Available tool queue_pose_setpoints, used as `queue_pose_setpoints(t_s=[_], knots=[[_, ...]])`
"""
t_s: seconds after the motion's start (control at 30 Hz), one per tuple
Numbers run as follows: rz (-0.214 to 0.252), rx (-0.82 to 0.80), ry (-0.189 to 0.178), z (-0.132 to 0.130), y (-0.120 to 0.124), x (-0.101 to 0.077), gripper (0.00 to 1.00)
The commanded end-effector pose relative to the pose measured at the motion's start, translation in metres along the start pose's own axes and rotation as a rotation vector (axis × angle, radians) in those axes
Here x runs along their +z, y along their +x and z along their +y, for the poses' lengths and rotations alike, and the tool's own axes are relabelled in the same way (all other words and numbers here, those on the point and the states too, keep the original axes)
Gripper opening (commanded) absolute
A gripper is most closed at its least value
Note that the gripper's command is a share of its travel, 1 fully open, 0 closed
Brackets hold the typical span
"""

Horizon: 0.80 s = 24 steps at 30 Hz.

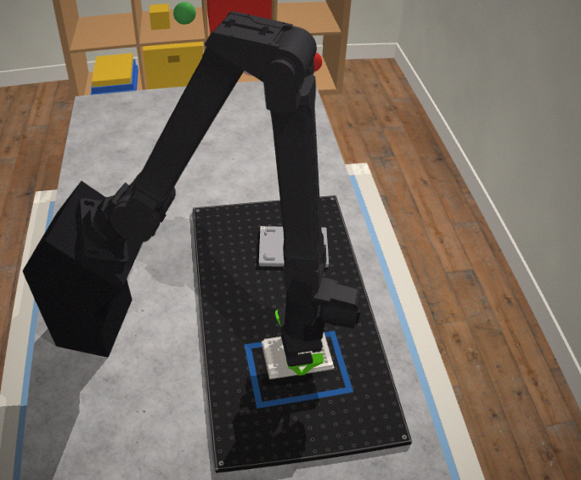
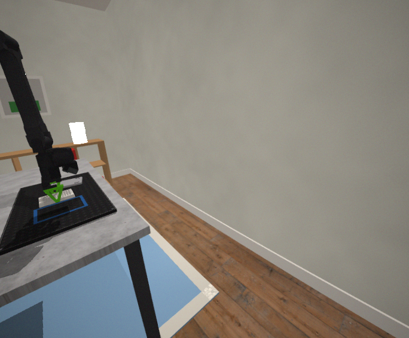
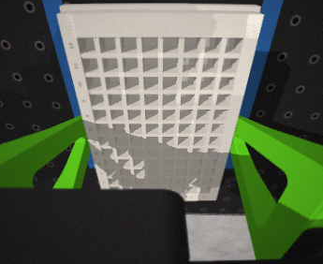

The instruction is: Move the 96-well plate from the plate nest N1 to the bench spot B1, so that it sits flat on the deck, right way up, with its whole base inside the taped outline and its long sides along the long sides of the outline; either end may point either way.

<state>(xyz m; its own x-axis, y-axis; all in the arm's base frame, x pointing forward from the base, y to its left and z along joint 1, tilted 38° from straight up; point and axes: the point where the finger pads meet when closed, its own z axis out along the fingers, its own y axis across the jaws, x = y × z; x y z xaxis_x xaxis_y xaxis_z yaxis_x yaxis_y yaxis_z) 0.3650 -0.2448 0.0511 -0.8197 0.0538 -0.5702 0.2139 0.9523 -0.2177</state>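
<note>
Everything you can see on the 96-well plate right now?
The 96-well plate is a white rectangular tray, plastic-looking, with a grid of square wells and small row markings along one edge. It is right way up and level. The hand is shut on it, green fingers pressing its two long sides. It hangs over the blue taped outline on the black perforated deck, its shadow lying inside the outline, so not yet set down.

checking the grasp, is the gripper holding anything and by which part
Yes: the gripper is shut on the 96-well plate, green fingers on its two long sides, near the middle.
</note>
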Motion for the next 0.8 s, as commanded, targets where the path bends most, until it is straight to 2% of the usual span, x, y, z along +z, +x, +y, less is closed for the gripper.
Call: queue_pose_setpoints(t_s=[0.0, 0.2, 0.23, 0.3, 0.43, 0.63, 0.7, 0.77], knots=[[-0.032, 0.003, 0.015, -0.005, -0.015, 0.003, 0.00], [-0.036, 0.002, 0.016, -0.005, -0.017, 0.008, 0.00], [-0.063, 0.001, 0.031, -0.010, -0.026, 0.000, 0.00], [-0.030, 0.003, 0.014, -0.005, -0.015, 0.015, 0.00], [-0.020, 0.003, 0.009, -0.001, -0.008, 0.022, 0.00], [-0.041, 0.001, 0.018, -0.005, -0.018, 0.028, 0.00], [-0.027, 0.004, 0.013, -0.004, -0.014, 0.035, 0.00], [-0.027, 0.004, 0.013, -0.004, -0.014, 0.035, 0.00]])
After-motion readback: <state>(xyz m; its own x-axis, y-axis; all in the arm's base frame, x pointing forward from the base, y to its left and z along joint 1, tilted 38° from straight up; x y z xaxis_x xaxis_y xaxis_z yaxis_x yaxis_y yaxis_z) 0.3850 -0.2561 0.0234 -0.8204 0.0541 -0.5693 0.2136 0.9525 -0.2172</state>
